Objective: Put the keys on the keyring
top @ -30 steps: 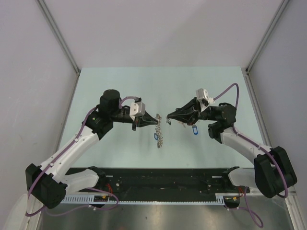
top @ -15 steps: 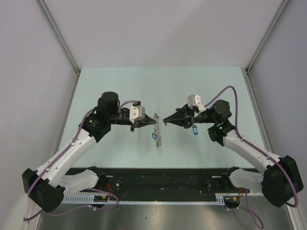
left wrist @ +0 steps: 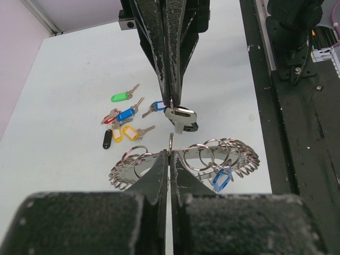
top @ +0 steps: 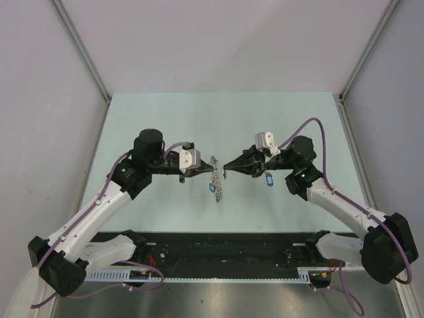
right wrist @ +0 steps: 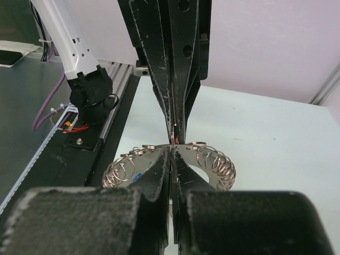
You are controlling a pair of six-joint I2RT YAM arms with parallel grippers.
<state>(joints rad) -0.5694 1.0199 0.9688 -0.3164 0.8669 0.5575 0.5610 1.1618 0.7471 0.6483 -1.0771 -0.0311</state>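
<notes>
My left gripper (top: 206, 170) is shut on the keyring (top: 216, 179) and holds it above the table. In the left wrist view (left wrist: 170, 155) the keyring (left wrist: 234, 155) is a flat metal ring fringed with small split rings, with a blue tag (left wrist: 221, 179) hanging from it. My right gripper (top: 227, 166) faces it, shut on a small silver key (left wrist: 180, 115) just above the ring's edge. In the right wrist view its jaws (right wrist: 171, 153) meet at the ring (right wrist: 215, 162). Loose keys lie on the table: green (left wrist: 121, 96), blue (left wrist: 126, 113), yellow (left wrist: 130, 132), black (left wrist: 107, 139).
A blue-tagged key (top: 267, 180) lies on the table under the right arm. A black rail (top: 218, 248) runs along the near edge. Grey walls (top: 46, 99) close in the pale green table (top: 218, 119) on three sides.
My right gripper has moved left with the key, closing the gap to the keyring. My left gripper has shifted slightly and still holds the ring.
</notes>
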